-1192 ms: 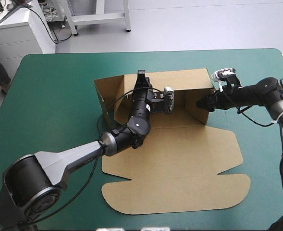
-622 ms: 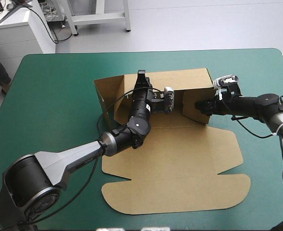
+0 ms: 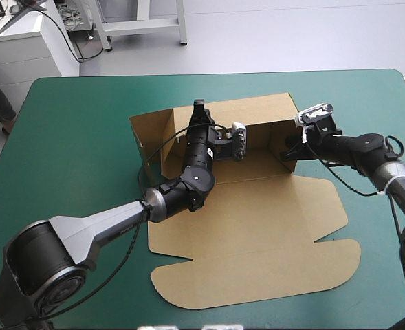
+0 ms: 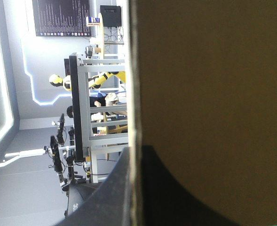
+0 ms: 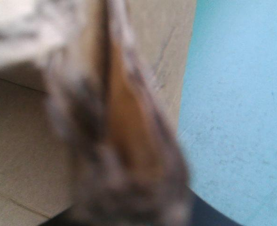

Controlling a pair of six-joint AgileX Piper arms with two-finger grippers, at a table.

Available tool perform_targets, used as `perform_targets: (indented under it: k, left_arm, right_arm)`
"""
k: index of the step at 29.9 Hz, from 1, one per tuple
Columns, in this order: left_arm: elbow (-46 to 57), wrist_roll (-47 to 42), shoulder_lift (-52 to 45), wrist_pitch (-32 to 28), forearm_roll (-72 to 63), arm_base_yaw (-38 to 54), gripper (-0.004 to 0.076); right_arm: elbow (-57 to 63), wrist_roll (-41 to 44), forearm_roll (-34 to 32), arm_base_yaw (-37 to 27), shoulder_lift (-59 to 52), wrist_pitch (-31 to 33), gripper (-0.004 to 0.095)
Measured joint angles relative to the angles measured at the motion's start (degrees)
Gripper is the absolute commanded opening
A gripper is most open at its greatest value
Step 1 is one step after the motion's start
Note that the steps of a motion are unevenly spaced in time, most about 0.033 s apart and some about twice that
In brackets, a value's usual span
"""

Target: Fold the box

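The brown box (image 3: pixel 257 227) lies with its front flaps flat on the teal-green cover and its back wall (image 3: pixel 257 113) raised. My left gripper (image 3: pixel 199 108) reaches over the box floor and is shut on the back wall's top edge. In the left wrist view the board's edge (image 4: pixel 134 94) runs straight up between the black fingers (image 4: pixel 119 188). My right gripper (image 3: pixel 289 148) is at the right side wall (image 3: pixel 288 134), which stands up. In the blurred right wrist view that wall's edge (image 5: pixel 124 117) rises from between the fingers, which look shut on it.
The left side wall (image 3: pixel 147 134) also stands up. Bare teal-green cover (image 3: pixel 71 151) surrounds the box on all sides. A black cable loops from my left wrist across the box's left part. The table's far edge and white furniture lie beyond.
My right gripper moved in onto the right side wall and went from open to shut on it. The wall swung more upright and the whole box shifted slightly. The left gripper kept its grip.
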Motion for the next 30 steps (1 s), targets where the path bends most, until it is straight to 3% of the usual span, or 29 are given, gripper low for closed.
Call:
perform_targets:
  k: [7, 17, 20, 25, 30]
  left_arm:
    - [0.00, 0.00, 0.00, 1.54, -0.81, 0.20, -0.0008]
    - [0.00, -0.05, 0.00, 1.48, -0.86, 0.20, 0.0008]
    - [0.00, -0.05, 0.11, 1.45, -0.80, 0.20, 0.0083]
    - [0.00, -0.05, 0.36, -0.81, -0.80, 0.20, 0.0302]
    - [0.00, -0.48, 0.87, -2.14, -0.80, -0.05, 0.0329]
  right_arm:
    - [0.41, 3.27, -0.87, 5.50, 0.00, -9.19, 0.0003]
    - [0.46, 10.28, -4.15, 6.28, 0.00, -10.39, 0.0005]
    - [0.35, 12.90, -5.92, 6.33, 0.00, -10.39, 0.0005]
    - [0.02, 17.86, -10.45, 6.52, -0.07, -10.34, 0.0005]
    - [-0.19, 23.62, -14.59, 6.93, -0.29, -10.28, 0.0005]
